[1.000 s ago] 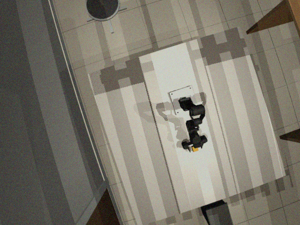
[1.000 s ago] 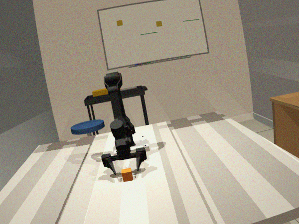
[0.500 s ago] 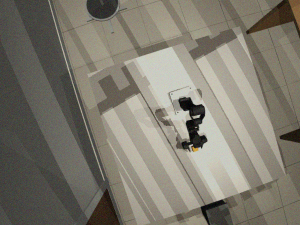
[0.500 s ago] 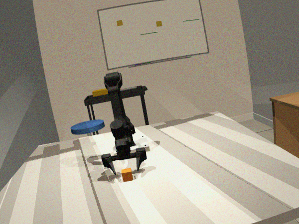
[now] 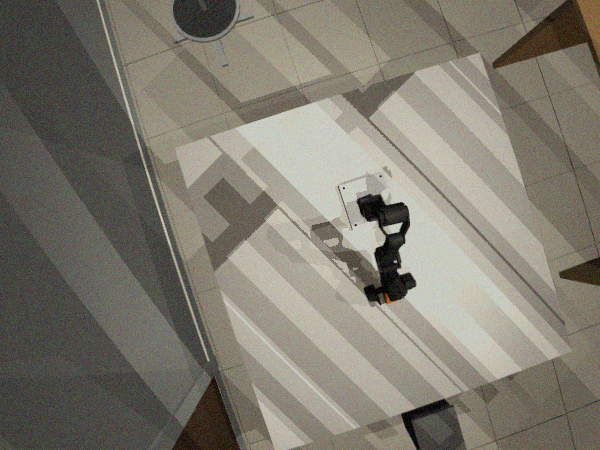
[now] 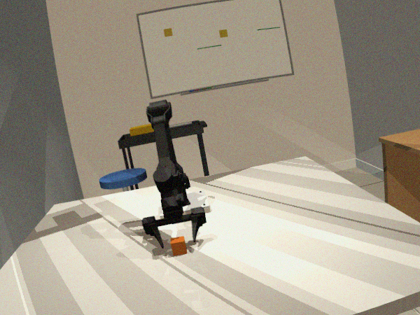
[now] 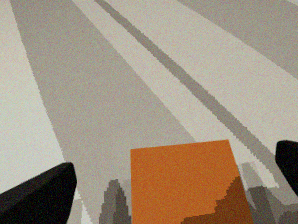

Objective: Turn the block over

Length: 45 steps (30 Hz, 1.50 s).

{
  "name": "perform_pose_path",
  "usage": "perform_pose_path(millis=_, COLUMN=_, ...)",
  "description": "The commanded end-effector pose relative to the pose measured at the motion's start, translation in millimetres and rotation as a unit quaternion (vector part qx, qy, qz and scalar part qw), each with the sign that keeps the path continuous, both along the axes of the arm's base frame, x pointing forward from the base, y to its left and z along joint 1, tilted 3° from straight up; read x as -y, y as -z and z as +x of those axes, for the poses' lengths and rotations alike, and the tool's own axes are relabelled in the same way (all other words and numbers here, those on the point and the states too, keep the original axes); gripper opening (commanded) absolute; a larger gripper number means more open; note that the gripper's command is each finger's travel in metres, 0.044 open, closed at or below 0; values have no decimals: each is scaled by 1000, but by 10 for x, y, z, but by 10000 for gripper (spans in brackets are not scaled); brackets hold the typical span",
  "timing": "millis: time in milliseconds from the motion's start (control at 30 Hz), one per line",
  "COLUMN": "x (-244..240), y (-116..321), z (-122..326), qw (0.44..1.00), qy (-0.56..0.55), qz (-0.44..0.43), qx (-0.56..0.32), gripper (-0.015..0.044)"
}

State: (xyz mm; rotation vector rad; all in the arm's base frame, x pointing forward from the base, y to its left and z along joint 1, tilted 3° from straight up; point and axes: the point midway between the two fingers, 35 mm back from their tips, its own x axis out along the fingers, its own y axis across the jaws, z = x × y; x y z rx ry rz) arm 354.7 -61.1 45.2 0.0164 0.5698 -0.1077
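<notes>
The orange block [image 5: 388,301] [image 6: 178,247] [image 7: 185,182] rests on the striped-lit table [image 5: 320,380] [image 6: 280,280] [image 7: 75,95], with a plain orange face up. No marked side shows in any view; the faces turned to the table and to the arm are hidden. My gripper [image 6: 178,244] [image 7: 177,163] is open and empty, pointing down at the block. Its fingertips stand low on either side of the block, with a gap on each side. The top view shows the block partly covered by the gripper.
The arm's white base plate [image 5: 352,200] [image 6: 197,200] lies on the table behind the gripper. Beyond the table are a blue stool [image 6: 122,178], a dark cart [image 6: 185,130] and a wooden cabinet [image 6: 402,168]. Shadows of the arm fall around the block.
</notes>
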Motion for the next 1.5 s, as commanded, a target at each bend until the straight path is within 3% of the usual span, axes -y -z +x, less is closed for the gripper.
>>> perform_pose_path(millis=0, x=12, y=-249, z=25, qw=996, qy=8, qz=12, qx=-85, gripper=440)
perform_pose_path(millis=267, x=-47, y=-689, z=-298, qw=980, qy=5, qz=18, qx=-199, gripper=440)
perform_pose_path(millis=833, x=-45, y=-710, z=-285, qw=977, qy=5, qz=20, qx=-212, gripper=440)
perform_pose_path(millis=1300, x=-8, y=-903, z=32, qw=904, qy=9, qz=44, qx=-425, gripper=440)
perform_pose_path(millis=1467, x=-9, y=-919, z=47, qw=894, qy=9, qz=45, qx=-446, gripper=440)
